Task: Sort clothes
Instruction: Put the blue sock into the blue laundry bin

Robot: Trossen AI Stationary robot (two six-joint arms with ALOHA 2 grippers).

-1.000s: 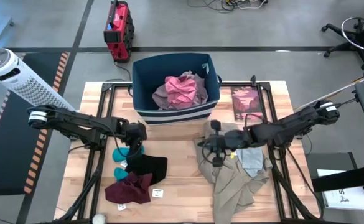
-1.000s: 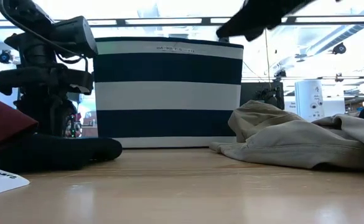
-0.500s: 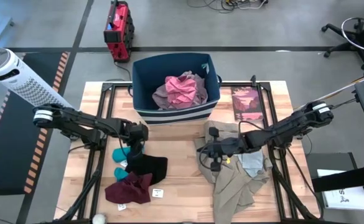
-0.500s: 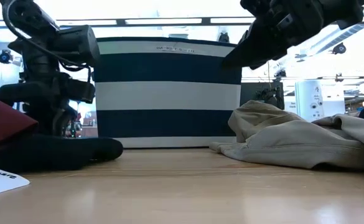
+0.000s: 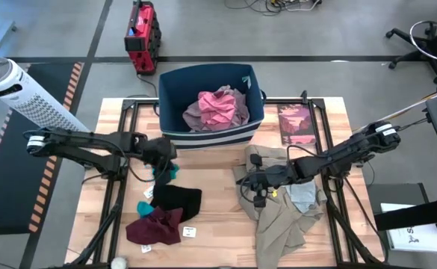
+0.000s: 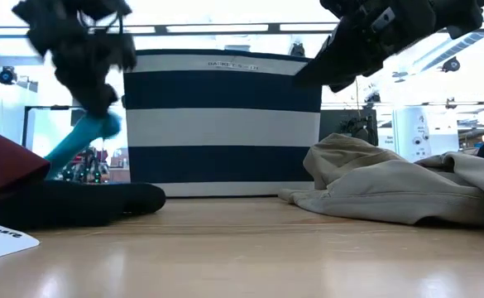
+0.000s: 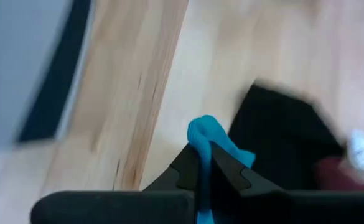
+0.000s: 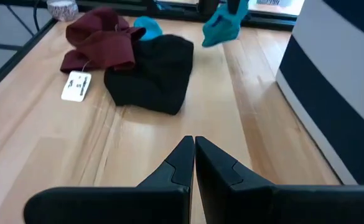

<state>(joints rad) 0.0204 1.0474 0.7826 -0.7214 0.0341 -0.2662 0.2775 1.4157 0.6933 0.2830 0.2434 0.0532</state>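
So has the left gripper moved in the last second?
Yes. The left gripper, shut on a teal piece, has risen off the table and shifted toward the navy bin.

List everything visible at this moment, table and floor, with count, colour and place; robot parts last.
Bin: one, navy with white stripes, table's far middle.
Shirt: one, mauve-pink, inside the bin.
Book: one, reddish, right of the bin.
Trousers: one, khaki-beige, heaped on the table's right half.
Grey piece: one, pale, on the trousers.
Black piece: one, table's left half.
Maroon piece: one, near left, beside the black piece.
Teal pieces: two, one lifted off the table, one beside the black piece.
Tower fan: one, white, floor left.
Red case: one, floor behind the table.
Left gripper: shut on the lifted teal piece.
Right gripper: shut, empty, over the trousers' left edge.
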